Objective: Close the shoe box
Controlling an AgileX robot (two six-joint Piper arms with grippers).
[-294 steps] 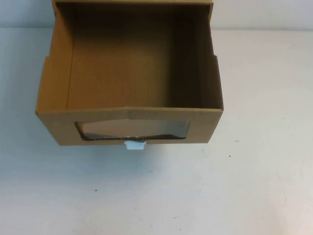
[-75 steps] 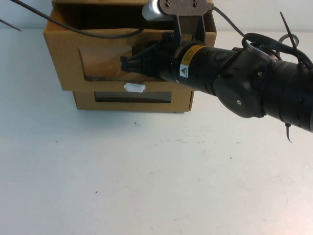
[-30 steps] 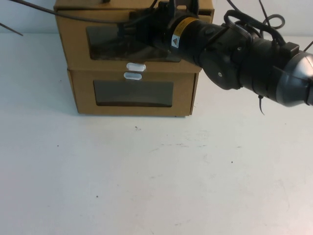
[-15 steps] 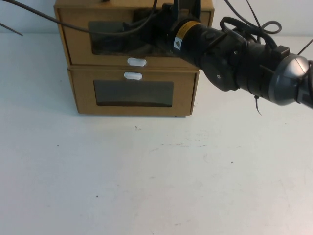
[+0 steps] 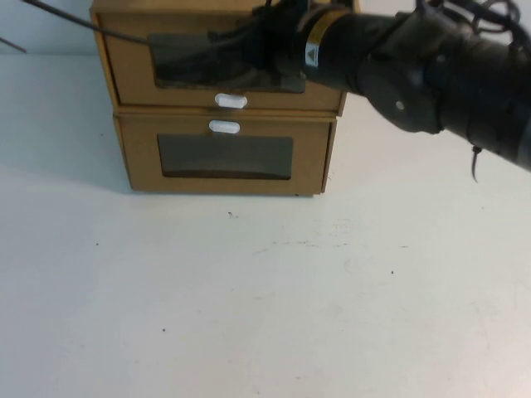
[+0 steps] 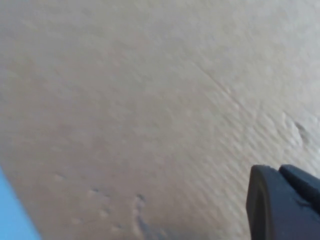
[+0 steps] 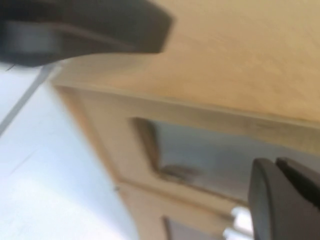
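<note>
Soft, even light falls from above on the white worktop (image 5: 265, 298), which reads bright with a faint greenish-grey cast and no hard glare. The stacked cardboard boxes throw a short, diffuse shadow along their base, and the shoe box (image 5: 224, 75) window looks dark and murky. The right arm (image 5: 415, 66) is near-black, its detail lost except for a small label. The left wrist view is very close on the worktop, soft and grainy. The right wrist view is smeared and out of focus, with blurred dark shapes at its edges.
</note>
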